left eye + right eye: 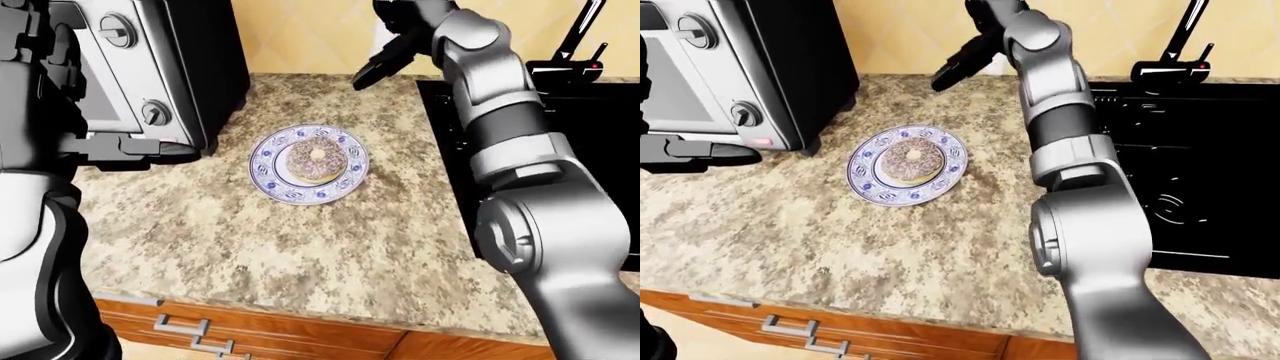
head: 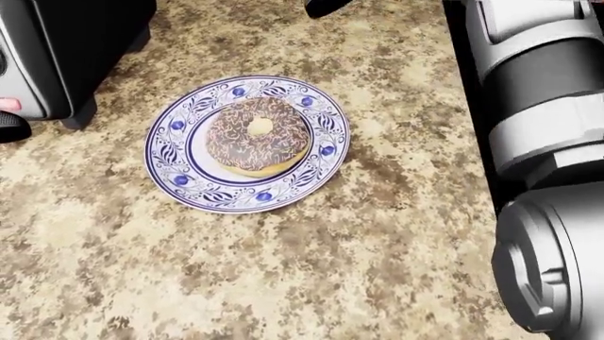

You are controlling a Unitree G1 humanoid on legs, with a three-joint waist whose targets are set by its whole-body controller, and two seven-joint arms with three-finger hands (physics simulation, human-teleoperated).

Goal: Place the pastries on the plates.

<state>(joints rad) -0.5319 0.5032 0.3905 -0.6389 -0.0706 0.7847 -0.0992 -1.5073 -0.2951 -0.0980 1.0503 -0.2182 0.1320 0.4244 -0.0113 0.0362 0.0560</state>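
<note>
doughnut [image 2: 258,136] flat on plate [image 2: 179,173]

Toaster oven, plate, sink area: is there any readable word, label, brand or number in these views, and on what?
None can be read.
Toaster oven: two knobs and a small pinkish patch below them, no legible marks.
Plate: blue floral pattern only.
Donut: sprinkles, no text.
Sink: white lines, not lettering.
</note>
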